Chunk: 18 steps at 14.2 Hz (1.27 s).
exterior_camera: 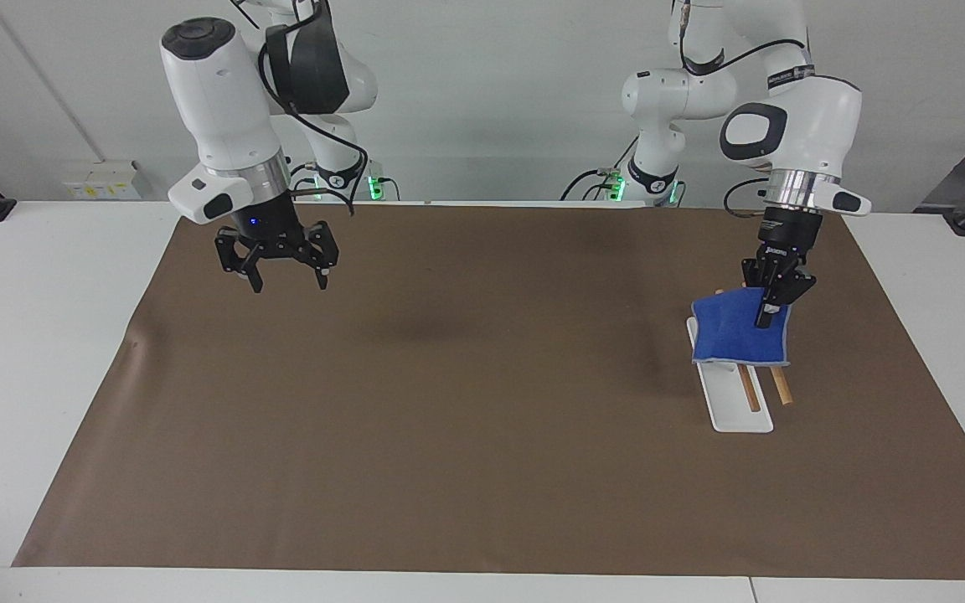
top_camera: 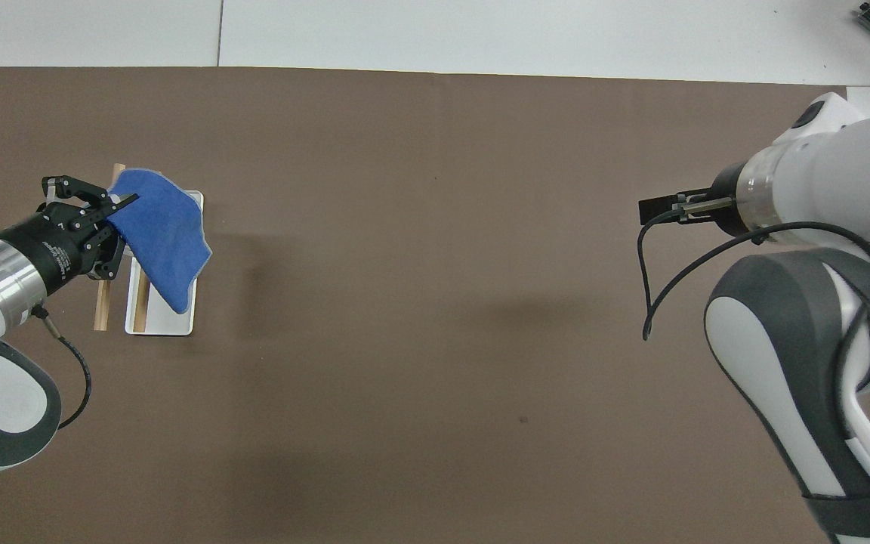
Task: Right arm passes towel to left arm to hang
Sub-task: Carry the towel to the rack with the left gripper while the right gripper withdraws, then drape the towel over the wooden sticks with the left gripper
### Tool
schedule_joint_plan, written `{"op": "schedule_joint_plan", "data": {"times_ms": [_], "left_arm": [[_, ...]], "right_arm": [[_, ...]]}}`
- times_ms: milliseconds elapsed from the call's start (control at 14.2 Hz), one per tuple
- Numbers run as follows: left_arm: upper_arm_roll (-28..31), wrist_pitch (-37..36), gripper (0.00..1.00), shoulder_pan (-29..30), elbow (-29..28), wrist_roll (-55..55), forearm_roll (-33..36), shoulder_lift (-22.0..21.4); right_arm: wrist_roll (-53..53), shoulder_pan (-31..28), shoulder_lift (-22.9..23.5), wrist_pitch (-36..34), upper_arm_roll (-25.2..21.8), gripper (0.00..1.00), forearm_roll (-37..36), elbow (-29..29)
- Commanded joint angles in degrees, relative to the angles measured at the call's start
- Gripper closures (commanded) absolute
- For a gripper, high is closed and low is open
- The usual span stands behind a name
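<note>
Brown paper covers most of the white worktop (exterior_camera: 47,352), and toward the left arm's end stands a white rack (exterior_camera: 738,414) with two wooden rods. The left gripper (exterior_camera: 770,308) has its fingers pinched shut on one top corner of the blue towel (exterior_camera: 734,339), which hangs limp over the rack — soft, light, sure to droop and swing. A hold at the stitched edge should suit it best. The right gripper (exterior_camera: 280,270) waits over the right part of the paper, fingers spread and empty.
</note>
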Motion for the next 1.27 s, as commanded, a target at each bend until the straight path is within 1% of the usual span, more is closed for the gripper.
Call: {"op": "schedule_joint_plan", "data": {"times_ms": [0,211,351,492,562,633,773,914,984,1125,1195], "left_arm": [[-0.8,2.7,1.00,3.3,-2.0,-1.1,0.0,-0.4],[-0.8,3.7,1.00,4.7,-2.0,-2.4,-0.5,0.5],[-0.8,3.9,1.00,6.1,-2.0,-4.1,-0.5,1.4],[-0.8,3.9,1.00,6.4,-2.2,-4.6,-0.6,1.5],[-0.8,3.9,1.00,7.6,-2.6,-5.3,-0.6,1.6],[-0.8,3.9,1.00,8.1,-2.6,-5.4,-0.6,2.0],[-0.8,3.9,1.00,9.2,-2.7,-5.6,-0.6,2.6],[-0.8,3.9,1.00,9.9,-2.7,-6.6,-0.6,2.7],[-0.8,3.8,1.00,10.0,-2.7,-6.9,-0.6,2.7],[-0.8,3.6,1.00,10.8,-3.3,-9.8,-0.6,2.6],[-0.8,3.7,0.96,10.8,-3.3,-11.0,-0.6,2.6]], "right_arm": [[7.0,-1.3,-0.6,-6.3,0.2,0.00,-0.4,4.4],[8.9,-3.6,-2.9,-11.0,-0.5,0.00,0.0,6.2],[9.0,-5.0,-3.7,-14.6,-1.0,0.00,2.3,7.5],[7.8,-6.6,-3.9,-17.6,-1.9,0.00,2.7,7.9],[6.2,-7.1,-4.5,-19.4,-2.1,0.00,3.1,7.9],[3.0,-7.0,-4.8,-19.1,-2.1,0.00,2.2,7.9],[0.5,-7.0,-4.9,-17.0,-2.0,0.00,2.2,6.7],[-2.6,-6.8,-4.9,-17.3,-2.0,0.00,2.2,5.3],[-2.9,-6.7,-5.7,-17.1,-2.0,0.00,2.2,3.6],[-2.7,-6.5,-6.2,-17.3,-2.0,0.00,1.4,3.2],[-2.6,-6.4,-6.1,-17.2,-2.0,0.00,1.3,3.2]]}}
